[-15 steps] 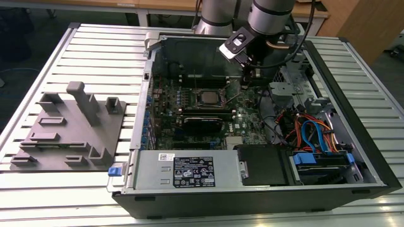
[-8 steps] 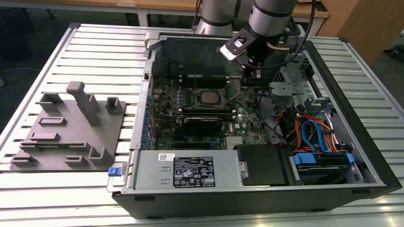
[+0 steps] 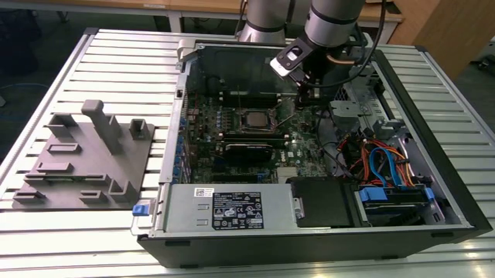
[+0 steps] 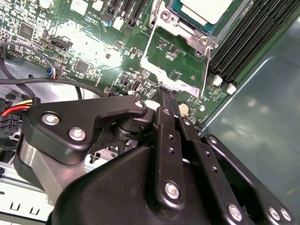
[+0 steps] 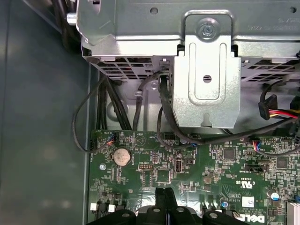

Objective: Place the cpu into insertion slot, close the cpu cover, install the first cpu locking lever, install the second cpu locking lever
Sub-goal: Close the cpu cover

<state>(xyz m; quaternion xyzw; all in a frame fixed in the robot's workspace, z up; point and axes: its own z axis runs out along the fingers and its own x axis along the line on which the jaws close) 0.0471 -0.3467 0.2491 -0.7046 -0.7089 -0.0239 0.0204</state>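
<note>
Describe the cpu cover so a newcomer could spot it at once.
In the open computer case, find the green motherboard and the silver-topped cpu seated on it. The cpu cover stands swung open beside it, by the end effector. Unlike the solid chip, it is a thin silver frame with green board showing through its window.

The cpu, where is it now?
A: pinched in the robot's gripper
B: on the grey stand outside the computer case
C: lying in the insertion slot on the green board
C: in the second wrist view the cpu lies flat in the insertion slot. The cpu cover is open beside it, and the gripper is at the cover's edge, not on the chip.
</note>
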